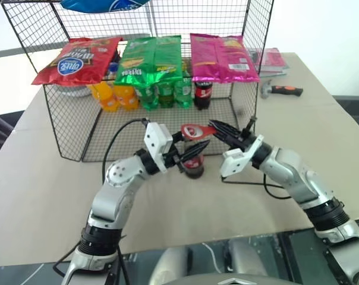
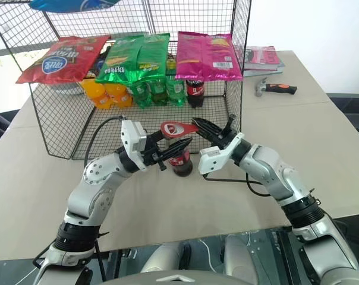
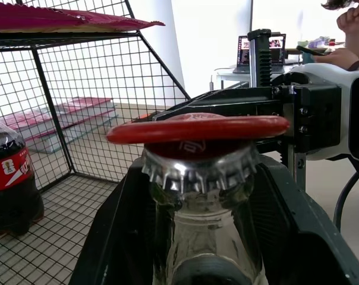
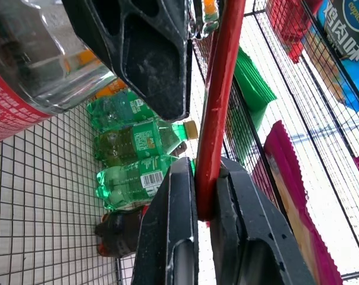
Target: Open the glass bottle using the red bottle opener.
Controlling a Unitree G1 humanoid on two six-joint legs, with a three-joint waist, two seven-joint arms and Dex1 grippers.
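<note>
Your left claw [image 1: 188, 155] gripped the glass bottle [image 1: 194, 167] upright by the neck, bottle base near the table [image 1: 43, 178]. Your right claw [image 1: 218, 130] was pinched tight on the red bottle opener [image 1: 194, 130] handle. The opener lay level, loop head flat on the crown cap [image 3: 197, 161], lever-up looked next.

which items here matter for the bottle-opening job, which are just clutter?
In play:
glass bottle, in left claw
red bottle opener, in right claw, head over cap

Clutter:
hammer
chip bags
soda bottles
books
wire rack
</note>
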